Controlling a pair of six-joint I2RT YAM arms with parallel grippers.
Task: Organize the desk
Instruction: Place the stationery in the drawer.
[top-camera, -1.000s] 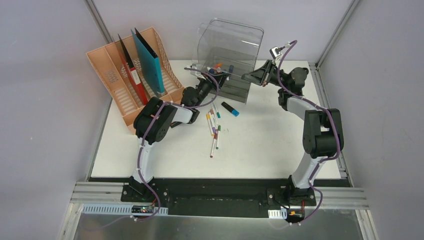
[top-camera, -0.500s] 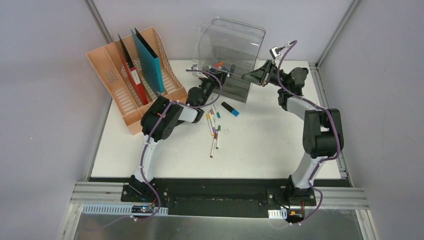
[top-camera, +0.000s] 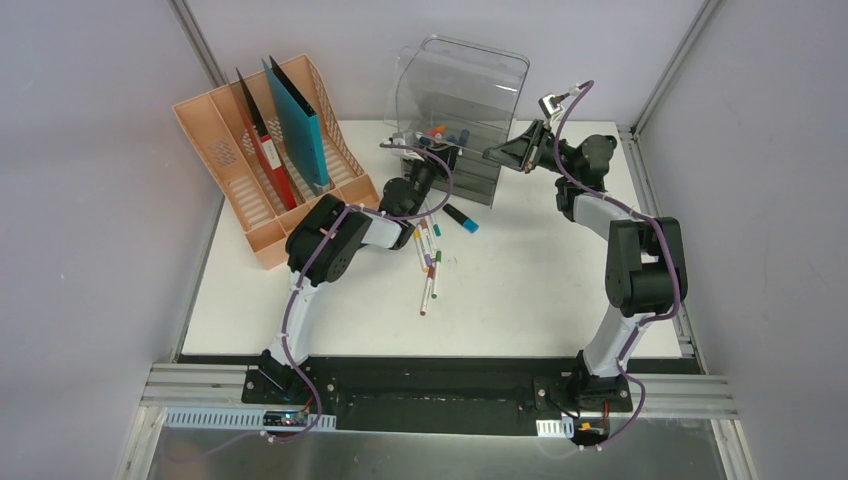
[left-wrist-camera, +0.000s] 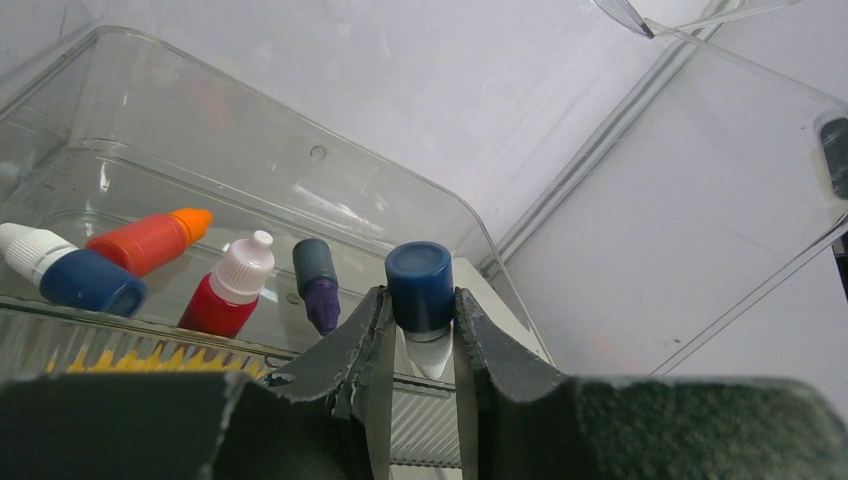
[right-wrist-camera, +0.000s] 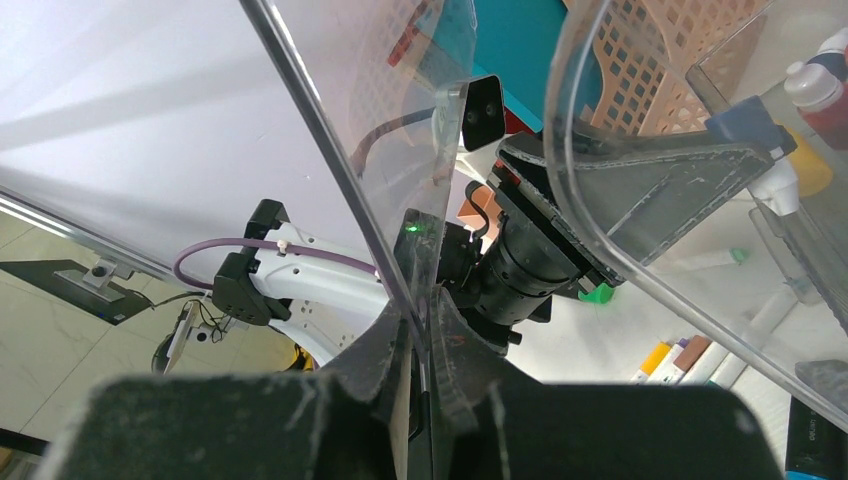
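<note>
Two arms reaching to the far edge of the desk (top-camera: 540, 290), seen from the top. Left arm (top-camera: 330, 235) swung a bit closer to the clear drawer box (top-camera: 470, 90) than a moment ago, so probably a drop coming soon. Loose pens (top-camera: 430, 260) waiting mid-desk. Fingertips too small to tell here.

From the left wrist: left gripper (left-wrist-camera: 420, 340) pinching a white-capped blue bottle (left-wrist-camera: 420, 280), just over the open drawer (left-wrist-camera: 330, 190) with four other bottles (left-wrist-camera: 228, 295). Drawer front cut off.

From the right wrist: right gripper (right-wrist-camera: 422, 345) pressed together on a thin clear wall (right-wrist-camera: 320, 130). Blurry behind shiny plastic.
</note>
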